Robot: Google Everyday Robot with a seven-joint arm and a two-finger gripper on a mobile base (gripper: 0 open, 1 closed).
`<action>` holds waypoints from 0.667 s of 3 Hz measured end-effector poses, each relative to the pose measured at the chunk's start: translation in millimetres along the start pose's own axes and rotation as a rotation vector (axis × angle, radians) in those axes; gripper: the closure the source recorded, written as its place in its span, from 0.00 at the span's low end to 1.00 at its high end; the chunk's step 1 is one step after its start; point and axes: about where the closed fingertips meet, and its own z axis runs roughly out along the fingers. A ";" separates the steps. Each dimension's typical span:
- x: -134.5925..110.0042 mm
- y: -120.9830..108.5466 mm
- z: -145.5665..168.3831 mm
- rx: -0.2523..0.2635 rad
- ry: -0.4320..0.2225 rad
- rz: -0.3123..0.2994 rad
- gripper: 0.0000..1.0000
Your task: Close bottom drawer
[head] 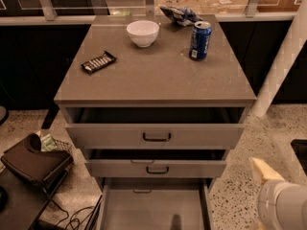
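Note:
The bottom drawer (153, 210) of the grey cabinet is pulled far out. Its empty grey inside fills the bottom centre of the camera view, and its front panel is cut off by the lower edge. The middle drawer (156, 168) and the top drawer (156, 136) above it stand slightly open, each with a dark bar handle. My gripper (266, 170) shows as a cream tip on a white arm at the lower right. It hangs to the right of the bottom drawer and touches nothing.
On the cabinet top (153, 75) sit a white bowl (143, 32), a blue soda can (200, 40), a dark snack bar (98, 62) and a chip bag (180, 14). A brown bag (33, 162) and cables lie on the floor at left. A white post (283, 66) stands at right.

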 end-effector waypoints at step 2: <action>17.0 59.1 90.4 -0.041 0.041 -0.019 0.00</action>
